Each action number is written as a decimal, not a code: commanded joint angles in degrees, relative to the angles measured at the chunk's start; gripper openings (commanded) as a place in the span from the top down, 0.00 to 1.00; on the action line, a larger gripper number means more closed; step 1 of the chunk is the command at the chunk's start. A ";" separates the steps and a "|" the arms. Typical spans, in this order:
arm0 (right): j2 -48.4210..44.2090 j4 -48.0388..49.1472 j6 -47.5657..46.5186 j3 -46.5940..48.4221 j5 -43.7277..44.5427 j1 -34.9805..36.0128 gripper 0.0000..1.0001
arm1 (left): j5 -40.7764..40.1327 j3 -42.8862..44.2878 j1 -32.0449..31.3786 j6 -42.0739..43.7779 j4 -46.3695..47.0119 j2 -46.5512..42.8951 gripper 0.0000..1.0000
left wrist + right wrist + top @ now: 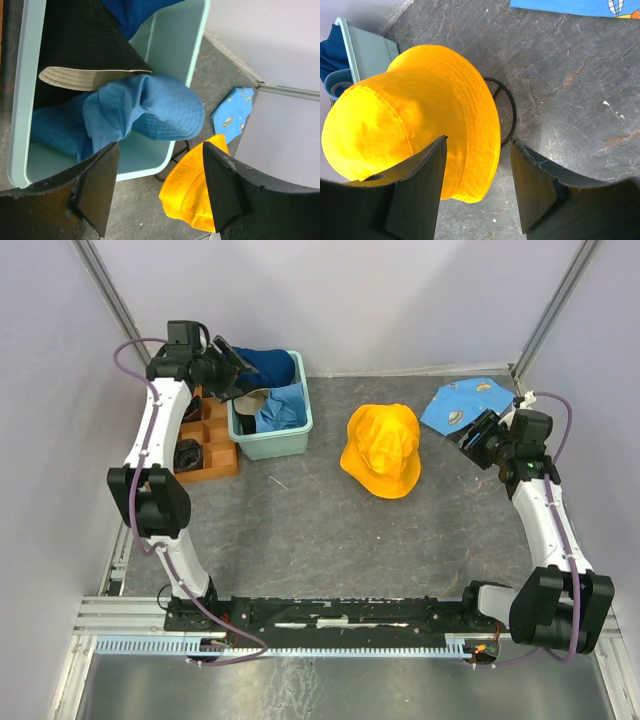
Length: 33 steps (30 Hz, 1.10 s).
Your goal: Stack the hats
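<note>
While only 1 hat is out on the worktop, the stack is barely begun. The yellow hat sits crown up near the middle, toward the far edge, with nothing on it. The other 3 are in the tub at the far left. The blue hat is crumpled on top, the black hat is tilted with its pale brim lining showing, and the navy hat is at the tub's far end.

Left gripper hangs over the tub, fingers wide apart, holding nothing; the blue hat lies right below the gap. Right gripper is near the right edge, aimed at the yellow hat but clear of it, fingers parted, nothing held.

Step in hand, as I read it: fetching hat 2. The next move likely calls for the left arm to drop, pinch a fold of the blue hat, lift it over the tub rim and carry it right onto the yellow crown. The fabric is limp and may drag the black hat along.

Surface: dark grey stone-pattern mat with pale flecks; a thin dark ring lies by the yellow brim. Printed cloth at the far right corner, wooden tray at the left edge. Room: plain pale walls on 3 sides, metal posts in the far corners.
</note>
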 commanded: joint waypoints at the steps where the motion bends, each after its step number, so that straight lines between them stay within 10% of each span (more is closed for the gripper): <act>1: -1.61 -1.35 -1.63 3.05 0.87 -0.14 0.39 | -2.30 2.81 -0.32 3.45 -4.19 2.96 0.27; 18: -1.87 -2.63 -2.60 5.26 0.68 -0.09 0.39 | -4.37 14.72 0.34 1.00 -5.68 15.01 0.40; 33: -0.87 -2.21 -2.48 4.97 0.07 -0.15 0.38 | -6.32 -6.98 -4.53 13.65 -6.40 -2.28 0.45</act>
